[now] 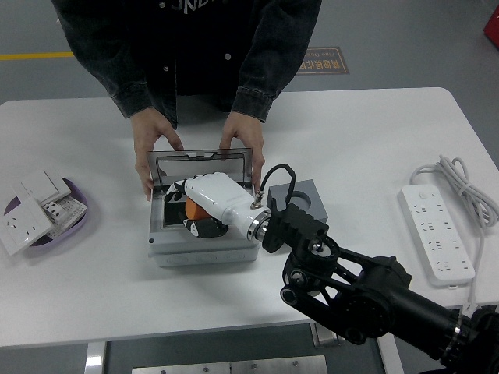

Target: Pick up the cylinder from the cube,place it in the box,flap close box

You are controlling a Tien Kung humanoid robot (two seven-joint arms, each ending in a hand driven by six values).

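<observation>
Right hand [204,204] reaching palm-down into the open box [201,248], fingers opening around the orange cylinder [193,209]. Both hands of a person [153,145] steadying the raised lid [201,163] at its far corners

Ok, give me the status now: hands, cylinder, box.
Right hand opening around orange cylinder, inside the box. Left hand not in view. Person's hands hold the lid upright.

We see the right robot hand [201,204] inside the open box [203,248] on the worktop [366,132], opening around the orange cylinder [192,209]. A person's hands [153,145] [242,143] grip the box's raised lid [200,162] at its far corners. The grey cube [302,195] sits just right of the box.
</observation>
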